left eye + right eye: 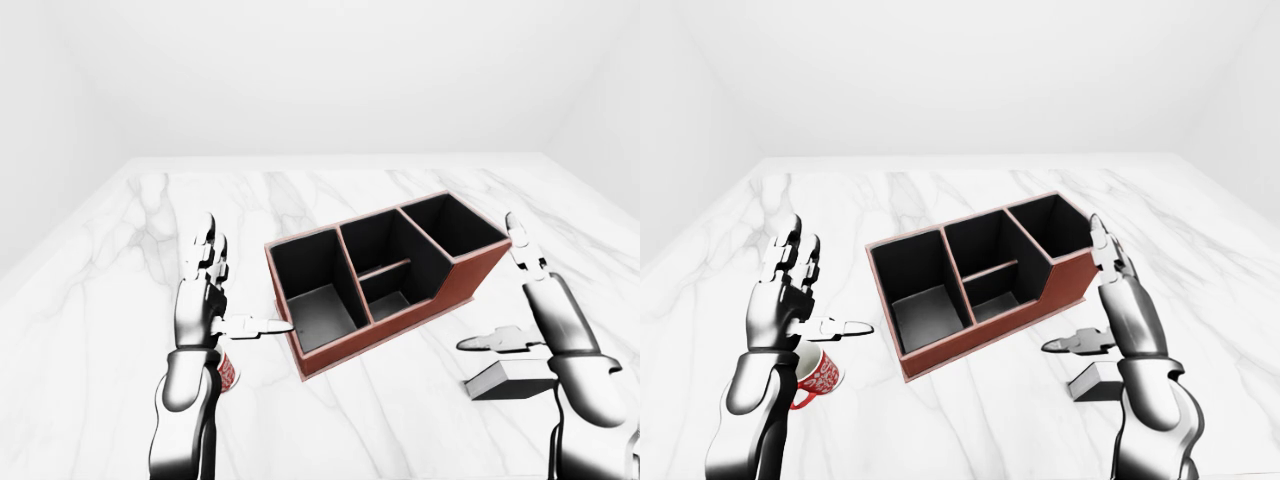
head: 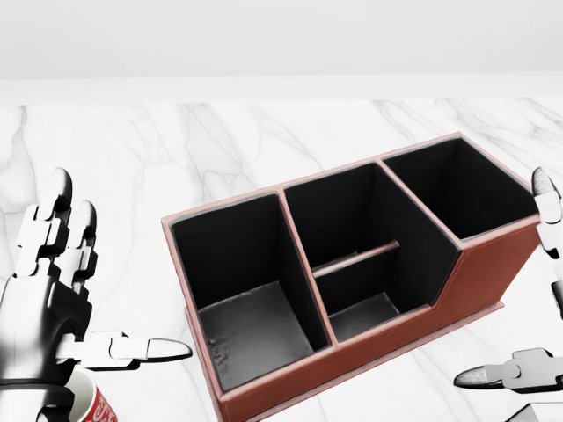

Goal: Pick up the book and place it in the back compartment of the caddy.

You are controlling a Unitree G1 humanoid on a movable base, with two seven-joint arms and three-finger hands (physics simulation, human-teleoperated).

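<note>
The red-brown caddy (image 1: 470,277) with black compartments stands slanted on the marble table, in the middle of the left-eye view. It has one large compartment at its left end, a middle one split by a low divider, and one at its upper-right end. The book (image 1: 503,377), a small grey block, lies flat on the table below and right of the caddy, partly behind my right arm. My right hand (image 1: 495,295) is open above the book, fingers up, thumb pointing left. My left hand (image 1: 230,288) is open left of the caddy, its thumb close to the caddy's wall.
A red patterned mug (image 1: 818,375) stands on the white marble table (image 1: 100,300) just under my left hand. The table's far edge meets white walls at the top of the views.
</note>
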